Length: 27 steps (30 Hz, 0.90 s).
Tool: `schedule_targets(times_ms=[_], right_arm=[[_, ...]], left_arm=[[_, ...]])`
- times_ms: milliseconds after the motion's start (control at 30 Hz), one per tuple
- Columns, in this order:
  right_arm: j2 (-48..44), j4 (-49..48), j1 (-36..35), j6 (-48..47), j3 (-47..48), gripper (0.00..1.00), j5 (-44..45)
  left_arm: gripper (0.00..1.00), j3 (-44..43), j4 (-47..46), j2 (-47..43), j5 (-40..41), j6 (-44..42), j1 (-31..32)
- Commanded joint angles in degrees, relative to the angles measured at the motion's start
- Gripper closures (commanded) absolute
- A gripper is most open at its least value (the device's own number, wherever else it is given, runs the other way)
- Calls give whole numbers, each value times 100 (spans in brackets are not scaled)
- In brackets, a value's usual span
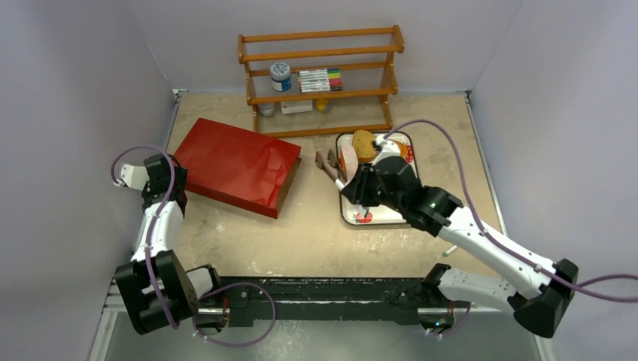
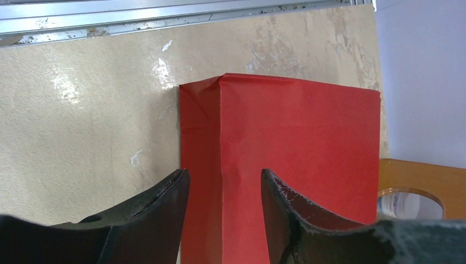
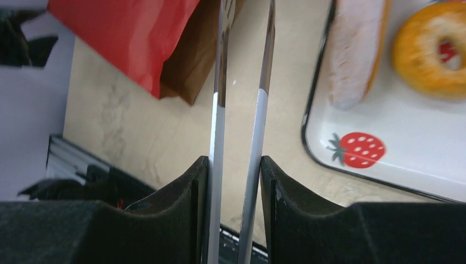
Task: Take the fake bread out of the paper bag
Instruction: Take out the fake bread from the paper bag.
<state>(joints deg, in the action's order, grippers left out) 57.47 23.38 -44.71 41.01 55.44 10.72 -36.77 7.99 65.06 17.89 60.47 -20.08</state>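
Observation:
The red paper bag (image 1: 237, 165) lies flat at the left, its brown open end (image 1: 290, 184) facing the tray. Fake bread lies on the white tray (image 1: 384, 214): a yellow ring-shaped piece (image 1: 365, 143) and a pale slice (image 1: 347, 159). No bread shows in the bag's mouth. My right gripper (image 1: 361, 197) is shut on metal tongs (image 1: 335, 174), whose tips (image 1: 325, 159) point toward the bag with nothing between them. In the right wrist view the tongs (image 3: 217, 110) run up between my fingers. My left gripper (image 2: 222, 181) is open over the bag's closed end (image 2: 297, 143).
A wooden shelf rack (image 1: 320, 75) at the back holds a jar (image 1: 280, 75) and markers (image 1: 319, 79). Grey walls close in the left, back and right. A strawberry print (image 3: 360, 149) marks the tray's near corner. A black rail (image 1: 316, 289) runs along the near edge.

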Motion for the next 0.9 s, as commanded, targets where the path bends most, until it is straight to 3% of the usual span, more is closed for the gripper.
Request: schedule_targets(times_ms=[0, 700, 867], right_arm=[[268, -702, -449, -114, 52, 61, -447], [1322, -1649, -603, -190, -244, 61, -1183], [1479, -1711, -597, -183, -265, 61, -1224]], left_arm=[[48, 46, -222, 39, -28, 119, -24], [44, 569, -1576, 684, -147, 797, -286], [56, 662, -1987, 937, -163, 877, -284]])
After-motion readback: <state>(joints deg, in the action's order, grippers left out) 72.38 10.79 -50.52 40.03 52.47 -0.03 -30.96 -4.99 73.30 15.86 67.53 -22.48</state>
